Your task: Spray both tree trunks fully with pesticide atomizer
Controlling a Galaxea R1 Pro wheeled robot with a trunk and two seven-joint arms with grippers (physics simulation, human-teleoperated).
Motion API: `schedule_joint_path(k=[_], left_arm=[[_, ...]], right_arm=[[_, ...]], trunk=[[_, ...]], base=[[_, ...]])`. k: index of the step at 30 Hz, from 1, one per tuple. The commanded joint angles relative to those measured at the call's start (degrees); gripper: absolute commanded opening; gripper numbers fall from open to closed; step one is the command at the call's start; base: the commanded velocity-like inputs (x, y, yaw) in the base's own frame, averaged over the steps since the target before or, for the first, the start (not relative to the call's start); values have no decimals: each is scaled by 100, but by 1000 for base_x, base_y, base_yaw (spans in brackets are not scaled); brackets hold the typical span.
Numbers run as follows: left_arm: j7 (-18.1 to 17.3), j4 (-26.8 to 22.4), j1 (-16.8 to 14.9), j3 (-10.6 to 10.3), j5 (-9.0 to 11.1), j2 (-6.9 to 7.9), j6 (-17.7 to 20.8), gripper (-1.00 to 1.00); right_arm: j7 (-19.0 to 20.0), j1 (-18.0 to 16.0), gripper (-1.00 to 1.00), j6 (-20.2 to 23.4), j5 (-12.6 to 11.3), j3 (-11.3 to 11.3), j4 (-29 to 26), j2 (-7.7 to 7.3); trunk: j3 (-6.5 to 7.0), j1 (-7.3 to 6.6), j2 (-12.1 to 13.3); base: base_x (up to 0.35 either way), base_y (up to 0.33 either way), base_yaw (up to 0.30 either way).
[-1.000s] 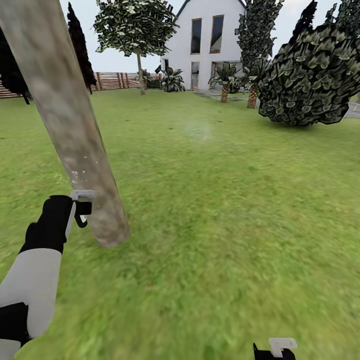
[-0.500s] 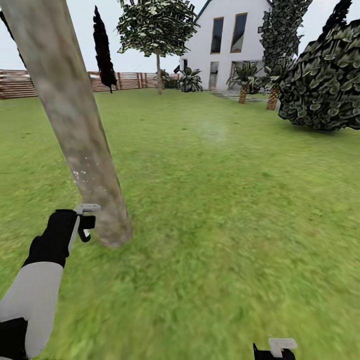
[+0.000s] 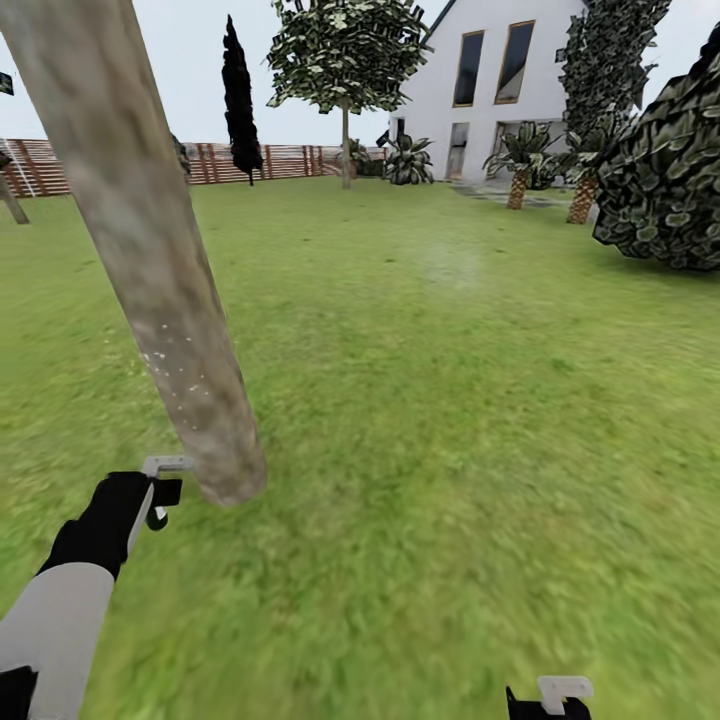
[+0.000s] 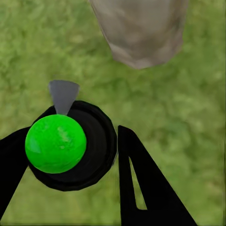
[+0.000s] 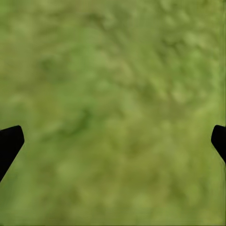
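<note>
A thick mottled grey-brown tree trunk (image 3: 150, 260) leans across the left of the head view, rooted in the grass floor (image 3: 450, 420). Whitish pesticide specks (image 3: 178, 372) dot its lower bark. My left gripper (image 3: 150, 497) is shut on the pesticide atomizer (image 3: 166, 468), held low beside the trunk's base. In the left wrist view the atomizer (image 4: 56, 143) shows a bright green top in a dark ring between black fingers (image 4: 141, 188), its grey nozzle pointing toward the trunk (image 4: 141, 33). My right gripper (image 3: 552, 700) hangs open over grass at the bottom edge.
A brown slat fence (image 3: 250, 160) closes the lawn at the back. A white house (image 3: 500, 90), palms (image 3: 518, 170), a large dark shrub (image 3: 665, 180), a leafy tree (image 3: 345, 60) and a dark conifer (image 3: 238, 100) stand far off. Another slanting trunk (image 3: 10, 200) shows at the far left.
The camera has swung, shifting the whole background rightward. My left gripper with the atomizer has dropped lower along the trunk, now level with its base. More specks show on the lower bark.
</note>
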Motion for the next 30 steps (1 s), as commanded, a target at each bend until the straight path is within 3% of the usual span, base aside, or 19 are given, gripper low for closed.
schedule_joint_path(k=[1, 7, 11, 19, 30], left_arm=[[-48, 116, -1, 113, -58, -1, -39, -100], [-48, 719, 12, 196, -46, -5, -618, -100], [-48, 742, 12, 196, -56, -8, -641, -100], [-48, 760, 12, 196, -53, -17, -642, -100], [-48, 758, 12, 196, -44, -19, -642, -100]], right_arm=[[-29, -4, 100, -21, 60, -34, 11, -3], [-37, -2, 100, -17, 60, -35, 9, -10], [-38, -4, 100, -13, 60, -34, 8, -10], [-38, -5, 100, -18, 60, -34, 11, -10], [-38, -4, 100, -20, 60, -34, 11, -10]], trunk=[[-4, 2, -2], [-4, 2, -2], [-4, 2, -2], [-4, 2, -2], [-4, 2, -2]], base=[[273, -169, 20], [279, -159, 1], [310, -91, 32], [234, -179, 263], [20, -272, 40]])
